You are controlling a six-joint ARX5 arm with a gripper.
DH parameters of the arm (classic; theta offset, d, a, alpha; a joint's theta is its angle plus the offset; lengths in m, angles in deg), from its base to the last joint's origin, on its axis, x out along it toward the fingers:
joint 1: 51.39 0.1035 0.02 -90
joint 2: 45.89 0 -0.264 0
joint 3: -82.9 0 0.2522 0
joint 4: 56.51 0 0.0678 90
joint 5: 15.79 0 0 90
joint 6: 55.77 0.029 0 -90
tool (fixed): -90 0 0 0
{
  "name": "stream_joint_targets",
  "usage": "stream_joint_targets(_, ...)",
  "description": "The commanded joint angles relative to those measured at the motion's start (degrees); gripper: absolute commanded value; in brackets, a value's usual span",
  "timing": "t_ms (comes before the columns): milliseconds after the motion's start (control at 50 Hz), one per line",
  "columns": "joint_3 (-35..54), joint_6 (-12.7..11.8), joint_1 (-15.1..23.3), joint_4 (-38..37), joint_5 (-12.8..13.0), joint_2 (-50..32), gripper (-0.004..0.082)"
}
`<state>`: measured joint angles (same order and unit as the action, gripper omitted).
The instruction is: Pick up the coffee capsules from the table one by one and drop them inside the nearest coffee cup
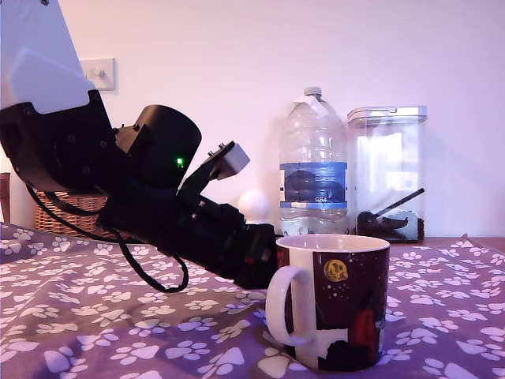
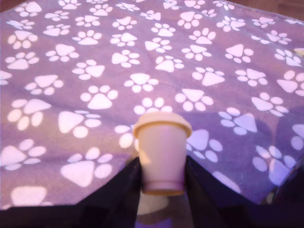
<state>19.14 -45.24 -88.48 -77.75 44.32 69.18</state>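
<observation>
A pale peach-beige coffee capsule (image 2: 161, 152) stands upright with its wide rim up, between the two black fingers (image 2: 124, 192) of my gripper (image 2: 162, 166). Both fingers press against its sides. Below it lies the table (image 2: 95, 71) with its purple paw-print cloth. In the exterior view the arm reaches low over the table (image 1: 118, 316), and the gripper (image 1: 259, 264) ends just behind the handle side of the coffee cup (image 1: 339, 300). The cup is a dark mug with a white handle and rim, standing at the front. The capsule is hidden in that view.
Along the back of the table stand a large water bottle (image 1: 313, 170), a clear lidded container (image 1: 388, 174) and a white ball (image 1: 253, 204). A wicker basket (image 1: 67, 213) sits behind the arm. A black cable (image 1: 150, 276) loops down onto the cloth.
</observation>
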Motion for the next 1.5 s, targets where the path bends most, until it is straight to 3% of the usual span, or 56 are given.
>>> stream_joint_targets(0,0.46,-0.02,-0.07,-0.59,-0.09,-3.15,0.0054)
stream_joint_targets(460,8.92,-0.26,0.5,1.2,-0.35,-15.56,0.0054)
stream_joint_targets(800,9.7,0.09,-3.5,15.04,-0.33,-26.38,0.0054)
stream_joint_targets(960,9.7,1.57,-6.34,21.09,-0.24,-28.24,0.0054)
stream_joint_targets(1160,9.68,1.95,-8.85,24.2,1.77,-28.52,0.0054)
stream_joint_targets(1320,8.37,2.16,-10.25,28.3,5.64,-28.52,0.0054)
stream_joint_targets(1480,4.11,6.05,-11.26,36.54,9.42,-28.5,0.0055)
